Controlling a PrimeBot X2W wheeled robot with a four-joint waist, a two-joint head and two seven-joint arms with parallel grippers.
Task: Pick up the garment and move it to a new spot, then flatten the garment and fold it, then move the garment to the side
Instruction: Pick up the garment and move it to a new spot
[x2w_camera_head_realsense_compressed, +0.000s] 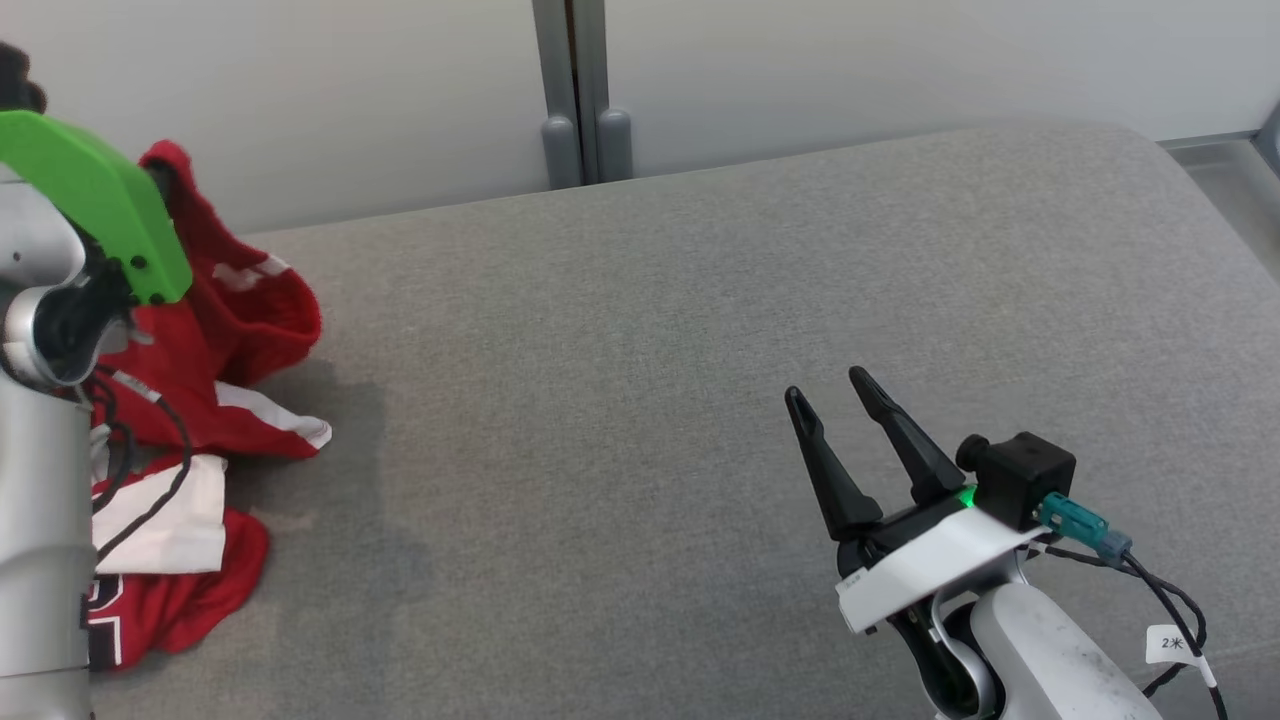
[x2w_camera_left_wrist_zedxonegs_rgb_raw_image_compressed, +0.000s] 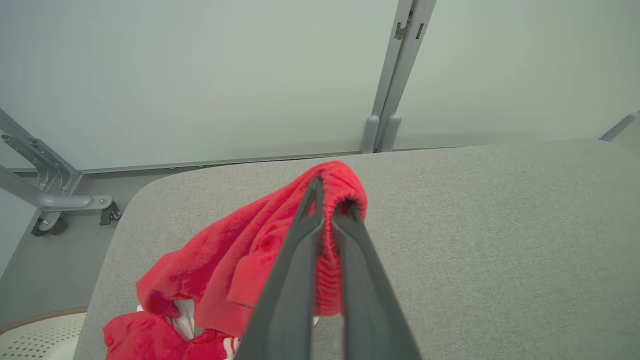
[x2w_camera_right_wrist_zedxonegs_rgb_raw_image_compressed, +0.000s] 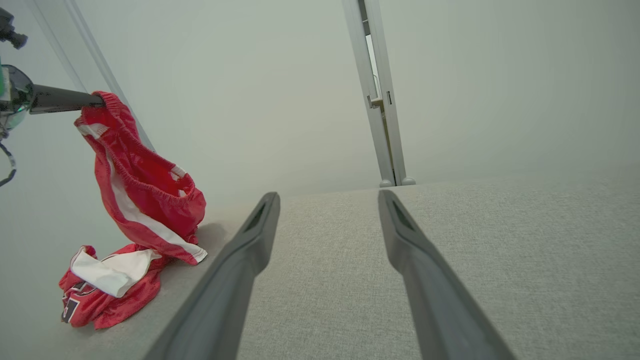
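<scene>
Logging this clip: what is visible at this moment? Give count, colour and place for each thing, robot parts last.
garment: one, red with white stripes, far left of the surface; one edge held up, the rest heaped on the surface
padded surface: one, grey, across the foreground
wall panels: two, pale, behind the surface
post: one, grey, between the panels
bracket: one, grey metal, beyond the surface's left corner
perforated object: one, white, low beside the surface; kind unclear
green cover: one, on the left arm
left hand: one, dark fingers, shut on the garment's gathered edge
right hand: one, dark fingers, open, over the surface, lower right
</scene>
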